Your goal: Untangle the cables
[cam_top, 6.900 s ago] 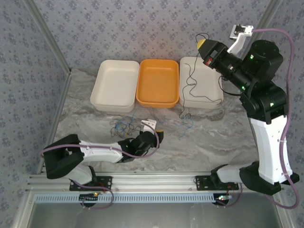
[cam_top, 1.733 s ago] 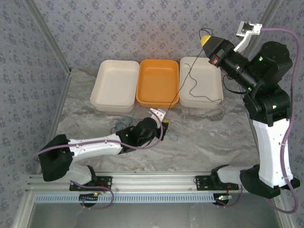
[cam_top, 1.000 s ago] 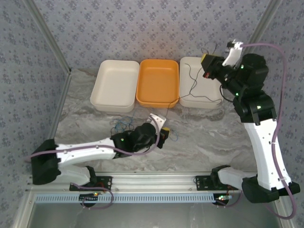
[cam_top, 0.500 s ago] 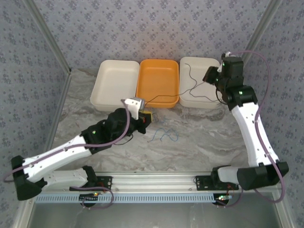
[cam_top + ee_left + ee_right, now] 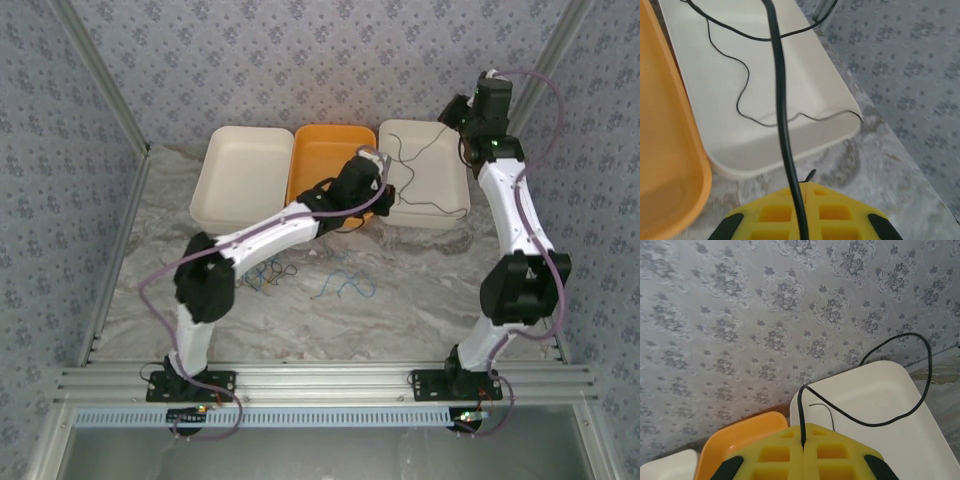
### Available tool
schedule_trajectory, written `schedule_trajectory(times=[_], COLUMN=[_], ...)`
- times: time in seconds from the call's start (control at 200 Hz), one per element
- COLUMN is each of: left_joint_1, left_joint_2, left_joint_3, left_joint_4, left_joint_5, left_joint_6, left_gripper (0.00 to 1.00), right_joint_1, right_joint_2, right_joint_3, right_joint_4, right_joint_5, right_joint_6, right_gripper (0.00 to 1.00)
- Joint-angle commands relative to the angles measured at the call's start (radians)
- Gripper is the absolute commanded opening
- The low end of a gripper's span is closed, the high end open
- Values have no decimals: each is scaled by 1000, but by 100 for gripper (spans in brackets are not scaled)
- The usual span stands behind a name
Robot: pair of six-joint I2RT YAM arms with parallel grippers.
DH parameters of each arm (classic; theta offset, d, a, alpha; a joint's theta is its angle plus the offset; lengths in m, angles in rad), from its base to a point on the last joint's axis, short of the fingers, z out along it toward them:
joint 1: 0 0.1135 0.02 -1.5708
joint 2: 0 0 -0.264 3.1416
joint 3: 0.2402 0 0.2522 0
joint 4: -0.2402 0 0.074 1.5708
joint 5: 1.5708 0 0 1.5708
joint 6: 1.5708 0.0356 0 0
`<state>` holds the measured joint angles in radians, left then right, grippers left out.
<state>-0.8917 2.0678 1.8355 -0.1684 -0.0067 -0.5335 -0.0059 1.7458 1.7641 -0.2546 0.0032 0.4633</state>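
The left pincer (image 5: 802,192) is clenched on a black cable (image 5: 781,100). The cable runs straight ahead from its tips over the white tray (image 5: 810,85). A thin stretch of black cable lies curled on that tray's floor ahead of the pincer. The orange tray (image 5: 670,150) sits just to the pincer's left, and the table (image 5: 875,170) is below and to its right.

The right pincer (image 5: 803,432) is likewise clenched on black cable, which rises from its tips, loops out to the right over the white tray and comes back.

Blue cables (image 5: 343,285) lie loose on the table well behind the left pincer, toward the arm bases. A small tangle (image 5: 265,275) lies near them.
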Motion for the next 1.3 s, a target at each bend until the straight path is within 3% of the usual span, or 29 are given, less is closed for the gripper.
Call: schedule_trajectory(times=[0.0,0.115,0.26,0.42,0.5,0.65,0.7,0.769,0.929,1.139,1.294], left_joint_1=[28,45,53,44,39,33,31,27,24,20,29], left_joint_2=[148,319,534,640,628,596,586,571,517,406,237], left_joint_3=[151,319,648,855,857,854,852,851,830,767,588], left_joint_4=[17,31,-141,-253,-279,-344,-362,-382,-399,-417,-367], left_joint_5=[65,96,127,160,151,150,148,141,131,78,34], left_joint_6=[-19,-30,-39,-42,-33,-25,-22,-14,-16,-42,-82], left_gripper=[0,0,0,2,16,26,33,36,43,44,44], right_joint_1=[-29,-31,-29,-25,-25,-29,-31,-35,-28,-27,-15], right_joint_2=[109,232,368,502,563,667,705,756,735,619,436], right_joint_3=[63,127,225,345,408,534,588,678,712,657,486], right_joint_4=[47,49,-8,-88,-131,-207,-235,-302,-342,-369,-299], right_joint_5=[-42,-74,-98,-118,-108,-92,-113,-137,-119,-104,-89], right_joint_6=[-12,-21,-23,-13,-2,14,24,29,-4,-8,-10], right_gripper=[0,0,0,0,0,0,11,27,47,48,45])
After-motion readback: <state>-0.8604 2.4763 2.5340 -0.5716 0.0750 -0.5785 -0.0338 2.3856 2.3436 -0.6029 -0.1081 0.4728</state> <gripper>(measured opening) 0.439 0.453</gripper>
